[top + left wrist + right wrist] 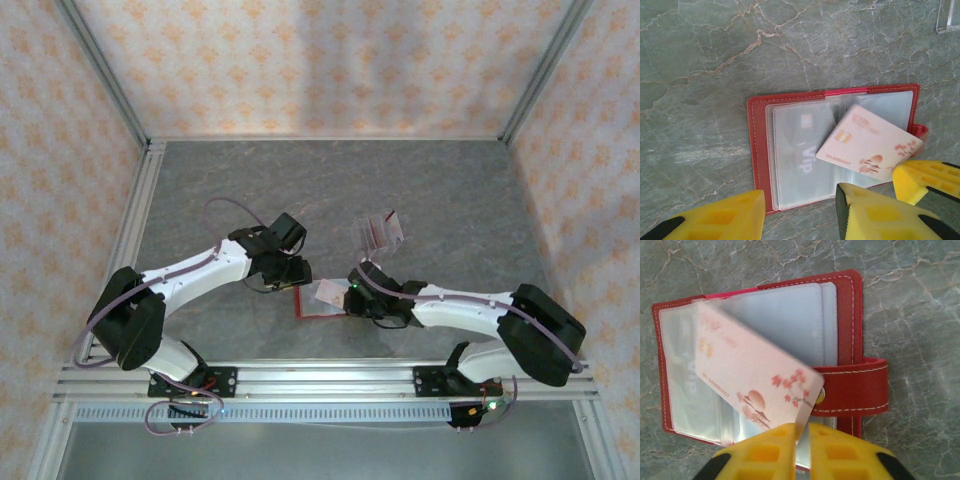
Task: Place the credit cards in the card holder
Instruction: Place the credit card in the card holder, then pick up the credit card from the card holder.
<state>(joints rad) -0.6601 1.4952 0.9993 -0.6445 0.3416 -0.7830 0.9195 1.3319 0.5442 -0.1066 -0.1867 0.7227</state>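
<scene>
— Where is the wallet (315, 308)?

— It lies open and flat on the bench (450, 180), close to the near edge and about midway along it, between the two arms. Its clear sleeves (800, 165) face up. A red strap (855, 387) with a snap sticks out past one side edge.

— And the card?

— One card (750, 375), pale with red blossoms, lies slanted across the sleeves. I cannot tell whether its far end sits under a sleeve or only on top of one.

— What has hold of it?

— The right gripper (801, 452). Its yellow fingers stand almost together, and the card's corner on the strap side is pinched in the thin slit between them.

— And the left gripper (800, 220)?

— Its fingers are spread apart over the wallet's opposite side, with nothing between them but the red edge and the sleeve ends below. I cannot tell whether they touch the wallet.

— Any other card?

— Yes. A second card (807, 160), lettered "Vip", sits inside a sleeve just beside the slanted one and shows through the plastic.

— Anything else on the bench?

— A clear plastic rack (383, 230) stands farther back, toward the middle, apart from the wallet.
</scene>
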